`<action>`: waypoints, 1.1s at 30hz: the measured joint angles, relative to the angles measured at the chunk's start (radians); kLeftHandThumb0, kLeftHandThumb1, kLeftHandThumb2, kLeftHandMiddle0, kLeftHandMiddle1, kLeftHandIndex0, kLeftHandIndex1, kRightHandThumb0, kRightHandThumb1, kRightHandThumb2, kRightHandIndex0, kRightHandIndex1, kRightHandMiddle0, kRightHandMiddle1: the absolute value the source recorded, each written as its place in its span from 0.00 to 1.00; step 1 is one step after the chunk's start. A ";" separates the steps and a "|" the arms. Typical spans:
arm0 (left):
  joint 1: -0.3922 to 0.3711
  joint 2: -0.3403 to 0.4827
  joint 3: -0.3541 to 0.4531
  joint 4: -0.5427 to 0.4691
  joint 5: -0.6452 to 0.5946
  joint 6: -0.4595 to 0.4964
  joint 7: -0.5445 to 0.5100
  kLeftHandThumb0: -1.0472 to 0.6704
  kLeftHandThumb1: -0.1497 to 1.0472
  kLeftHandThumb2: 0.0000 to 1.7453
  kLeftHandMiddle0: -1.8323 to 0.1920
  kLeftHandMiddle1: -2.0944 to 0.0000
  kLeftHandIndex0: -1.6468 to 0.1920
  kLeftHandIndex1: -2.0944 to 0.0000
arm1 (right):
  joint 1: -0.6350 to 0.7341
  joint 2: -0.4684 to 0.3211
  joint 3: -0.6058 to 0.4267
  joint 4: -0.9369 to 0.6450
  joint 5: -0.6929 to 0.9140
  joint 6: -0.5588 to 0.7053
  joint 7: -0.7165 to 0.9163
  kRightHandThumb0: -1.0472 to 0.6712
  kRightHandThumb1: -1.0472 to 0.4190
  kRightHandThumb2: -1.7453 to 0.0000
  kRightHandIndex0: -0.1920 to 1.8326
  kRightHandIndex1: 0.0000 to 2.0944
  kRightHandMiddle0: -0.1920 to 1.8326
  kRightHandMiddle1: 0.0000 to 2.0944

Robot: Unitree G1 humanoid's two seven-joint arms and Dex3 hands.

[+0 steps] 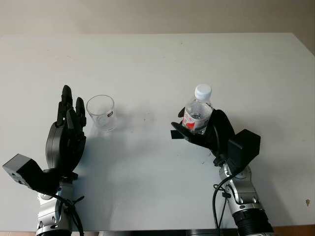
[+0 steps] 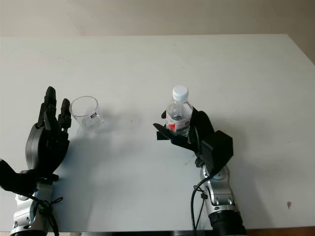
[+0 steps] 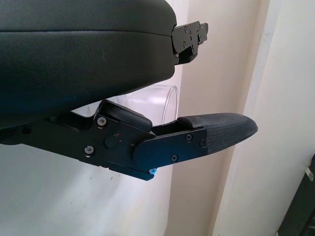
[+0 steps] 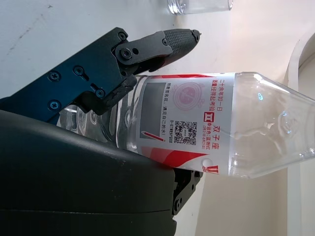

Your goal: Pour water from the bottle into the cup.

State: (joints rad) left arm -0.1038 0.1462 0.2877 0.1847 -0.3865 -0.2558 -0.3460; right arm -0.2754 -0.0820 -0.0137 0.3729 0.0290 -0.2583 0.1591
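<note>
A clear plastic water bottle (image 1: 198, 114) with a white cap and a red and white label is held upright just above the white table, right of centre. My right hand (image 1: 199, 132) is shut on the bottle's lower body; its fingers (image 4: 147, 49) wrap over the label (image 4: 187, 123). An empty clear glass cup (image 1: 102, 112) stands upright left of centre. My left hand (image 1: 69, 125) is open just left of the cup, palm toward it, fingers pointing away from me. The cup's rim (image 3: 165, 101) shows beside that hand's thumb (image 3: 216, 135).
The white table (image 1: 157, 64) runs to a pale wall at the back. Its right edge (image 1: 305, 54) slants down out of view at the top right. Bare tabletop lies between cup and bottle.
</note>
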 measured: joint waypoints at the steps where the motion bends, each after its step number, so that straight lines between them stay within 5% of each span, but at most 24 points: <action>1: 0.000 0.000 0.000 0.000 0.000 0.000 0.001 0.14 1.00 0.36 1.00 0.98 1.00 1.00 | -0.001 0.002 0.000 0.003 -0.002 -0.002 -0.003 0.36 0.00 0.75 0.66 1.00 0.42 1.00; 14: 0.004 0.000 0.000 -0.003 -0.001 0.003 -0.002 0.14 1.00 0.35 1.00 0.98 1.00 1.00 | 0.005 0.003 0.004 0.001 -0.020 -0.018 -0.019 0.33 0.00 0.81 0.61 1.00 0.41 1.00; 18: 0.005 0.000 0.000 -0.004 0.000 0.003 0.001 0.15 1.00 0.36 0.99 0.97 1.00 1.00 | 0.011 -0.007 0.010 0.009 -0.028 -0.062 -0.001 0.29 0.01 0.94 0.34 1.00 0.22 1.00; 19: 0.005 0.000 0.000 -0.004 0.000 0.003 0.002 0.14 1.00 0.36 1.00 0.97 1.00 1.00 | 0.011 -0.008 0.010 0.016 -0.026 -0.080 0.009 0.28 0.02 0.96 0.24 0.94 0.15 0.94; 22: 0.007 0.000 0.000 -0.006 0.000 0.005 0.002 0.14 1.00 0.35 0.99 0.97 1.00 1.00 | 0.011 -0.011 0.009 0.029 -0.002 -0.096 0.050 0.28 0.04 0.97 0.16 0.80 0.12 0.78; 24: 0.008 0.000 0.000 -0.008 -0.002 0.011 -0.001 0.15 1.00 0.36 0.99 0.97 1.00 1.00 | 0.019 -0.023 0.015 0.024 -0.003 -0.094 0.081 0.27 0.06 0.97 0.17 0.45 0.13 0.49; 27: 0.010 0.001 0.000 -0.012 -0.003 0.016 -0.005 0.15 1.00 0.36 1.00 0.97 1.00 1.00 | 0.039 -0.052 0.024 0.007 -0.016 -0.094 0.109 0.26 0.07 0.97 0.23 0.14 0.18 0.22; 33: 0.014 0.003 0.001 -0.013 -0.003 0.016 -0.008 0.15 1.00 0.35 0.99 0.97 1.00 0.99 | 0.064 -0.095 0.023 0.000 -0.017 -0.122 0.145 0.23 0.07 0.97 0.13 0.02 0.11 0.09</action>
State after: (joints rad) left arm -0.0902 0.1494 0.2886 0.1716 -0.3897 -0.2393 -0.3545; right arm -0.2111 -0.1774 0.0091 0.3727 0.0122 -0.3800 0.3044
